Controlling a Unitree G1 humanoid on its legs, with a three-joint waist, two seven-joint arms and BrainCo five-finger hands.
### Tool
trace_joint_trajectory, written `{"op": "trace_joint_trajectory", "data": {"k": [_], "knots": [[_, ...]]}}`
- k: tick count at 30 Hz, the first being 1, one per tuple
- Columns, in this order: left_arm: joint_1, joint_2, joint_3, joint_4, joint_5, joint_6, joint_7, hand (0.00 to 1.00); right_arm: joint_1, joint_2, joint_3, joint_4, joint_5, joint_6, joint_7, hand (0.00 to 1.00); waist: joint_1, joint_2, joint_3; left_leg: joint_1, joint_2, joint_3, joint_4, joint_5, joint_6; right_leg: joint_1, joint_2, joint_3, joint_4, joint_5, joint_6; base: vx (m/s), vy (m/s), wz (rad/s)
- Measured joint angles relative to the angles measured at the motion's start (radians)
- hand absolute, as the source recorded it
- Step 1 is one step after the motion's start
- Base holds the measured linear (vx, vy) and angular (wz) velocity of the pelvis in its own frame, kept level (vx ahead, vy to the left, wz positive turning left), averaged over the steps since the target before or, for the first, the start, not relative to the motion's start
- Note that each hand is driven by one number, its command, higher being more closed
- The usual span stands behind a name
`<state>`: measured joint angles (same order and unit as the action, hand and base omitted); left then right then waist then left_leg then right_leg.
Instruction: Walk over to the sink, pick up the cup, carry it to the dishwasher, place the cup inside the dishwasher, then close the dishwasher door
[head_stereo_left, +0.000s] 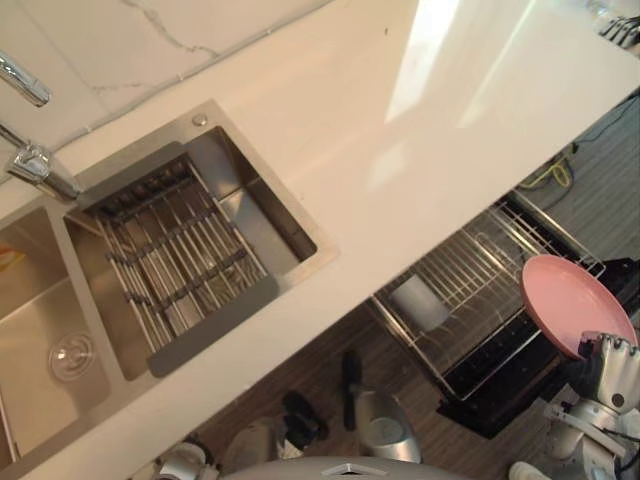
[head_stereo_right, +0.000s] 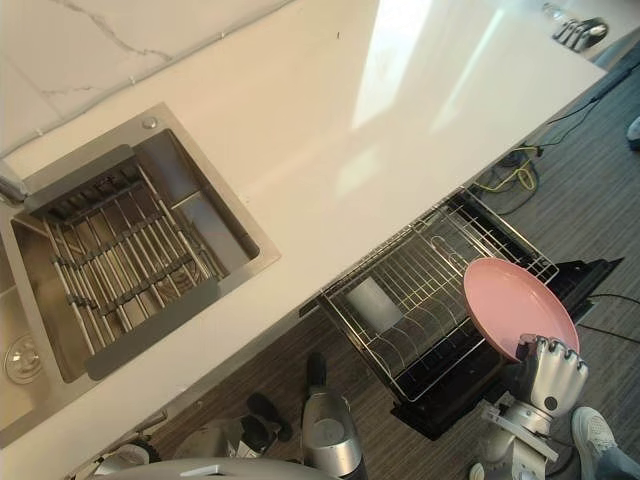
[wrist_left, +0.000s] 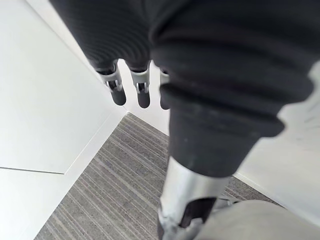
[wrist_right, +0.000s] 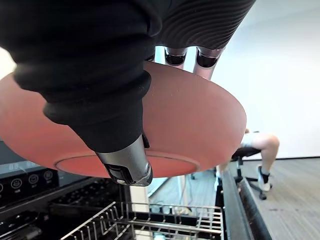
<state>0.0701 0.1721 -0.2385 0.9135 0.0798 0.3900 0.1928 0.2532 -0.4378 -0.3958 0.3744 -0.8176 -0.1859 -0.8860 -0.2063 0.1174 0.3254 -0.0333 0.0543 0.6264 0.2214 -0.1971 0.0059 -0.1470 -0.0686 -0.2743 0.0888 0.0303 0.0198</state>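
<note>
A: Dishwasher rack (head_stereo_right: 440, 262), contents?
B: 1 cup (head_stereo_right: 372, 303) sitting inside. Right hand (head_stereo_right: 548, 372) gripping 1 pink plate (head_stereo_right: 510, 300) above it.
A: Sink (head_stereo_left: 322, 252)?
B: Holding 1 drainer (head_stereo_left: 175, 255).
A: Left hand (wrist_left: 142, 86)?
B: Hanging, fingers relaxed, holding nothing.

A kitchen: white countertop (head_stereo_left: 420, 150), steel sink (head_stereo_left: 262, 200) with faucet (head_stereo_left: 35, 165), open dishwasher (head_stereo_left: 490, 405) with wire rack (head_stereo_right: 420, 275) below.

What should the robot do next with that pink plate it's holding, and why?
Probably lower the pink plate toward the free wire slots of the pulled-out dishwasher rack. The right hand grips the plate by its edge, above the rack and clear of it. The left hand hangs idle, fingers straight.
</note>
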Motion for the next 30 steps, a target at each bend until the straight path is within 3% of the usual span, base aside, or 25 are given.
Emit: {"op": "trace_joint_trajectory", "data": {"k": [5, 6, 9, 16, 21, 22, 28, 30], "knots": [[0.0, -0.001, 0.0, -0.001, -0.021, -0.002, 0.002, 0.0, -0.047, -0.043, 0.068, 0.009, 0.059, 0.042, 0.089, 1.0, 0.01, 0.014, 0.01, -0.006, -0.017, -0.032, -0.017, 0.026, -0.002, -0.003, -0.011, -0.012, 0.0, -0.003, 0.001, -0.02, -0.007, 0.09], [0.0, -0.002, 0.0, 0.0, -0.047, -0.004, 0.005, 0.0, -0.067, -0.045, 0.088, 0.011, 0.088, 0.064, 0.145, 1.0, 0.017, 0.015, 0.011, -0.007, -0.021, -0.05, -0.024, 0.03, -0.004, -0.007, -0.012, -0.014, 0.003, -0.004, 0.002, -0.02, -0.011, 0.04], [-0.001, -0.007, 0.0, 0.0, -0.078, -0.008, 0.012, 0.0, -0.108, -0.047, 0.119, 0.039, 0.151, 0.099, 0.208, 1.0, 0.026, 0.018, 0.019, -0.007, -0.022, -0.056, -0.031, 0.033, -0.005, -0.01, -0.013, -0.019, 0.013, -0.006, 0.004, -0.02, -0.012, 0.04], [-0.003, -0.017, 0.001, 0.001, -0.08, -0.022, 0.022, 0.0, -0.17, -0.057, 0.144, 0.04, 0.241, 0.181, 0.3, 1.0, 0.041, 0.037, 0.052, -0.022, -0.033, -0.109, -0.03, 0.048, -0.008, -0.017, -0.031, -0.052, 0.036, -0.022, 0.006, -0.03, -0.004, 0.17], [-0.003, -0.017, 0.003, 0.001, -0.118, -0.045, 0.02, 0.0, -0.224, -0.065, 0.167, 0.082, 0.244, 0.244, 0.373, 1.0, 0.048, 0.045, 0.058, -0.043, -0.046, -0.137, -0.033, 0.07, -0.02, -0.03, -0.046, -0.067, 0.046, -0.025, 0.006, -0.03, -0.004, 0.14], [-0.003, -0.017, 0.004, 0.0, -0.118, -0.049, 0.018, 0.0, -0.237, -0.066, 0.167, 0.105, 0.252, 0.27, 0.404, 0.0, 0.05, 0.047, 0.063, -0.044, -0.047, -0.138, -0.033, 0.074, -0.019, -0.03, -0.047, -0.069, 0.048, -0.024, 0.005, -0.04, -0.006, 0.09], [-0.012, -0.02, 0.016, -0.001, -0.117, -0.061, 0.006, 0.0, -0.265, -0.066, 0.171, 0.186, 0.312, 0.327, 0.467, 0.0, 0.053, 0.051, 0.082, -0.052, -0.066, -0.193, -0.07, 0.114, -0.019, -0.034, -0.058, -0.097, 0.052, -0.021, -0.002, -0.03, -0.015, 0.17], [-0.023, -0.028, 0.042, -0.001, -0.116, -0.061, -0.002, 0.0, -0.289, -0.064, 0.189, 0.226, 0.314, 0.361, 0.475, 0.0, 0.068, 0.051, 0.087, -0.055, -0.066, -0.204, -0.073, 0.117, -0.019, -0.04, -0.058, -0.098, 0.052, -0.022, -0.001, -0.07, -0.014, 0.02]]}}
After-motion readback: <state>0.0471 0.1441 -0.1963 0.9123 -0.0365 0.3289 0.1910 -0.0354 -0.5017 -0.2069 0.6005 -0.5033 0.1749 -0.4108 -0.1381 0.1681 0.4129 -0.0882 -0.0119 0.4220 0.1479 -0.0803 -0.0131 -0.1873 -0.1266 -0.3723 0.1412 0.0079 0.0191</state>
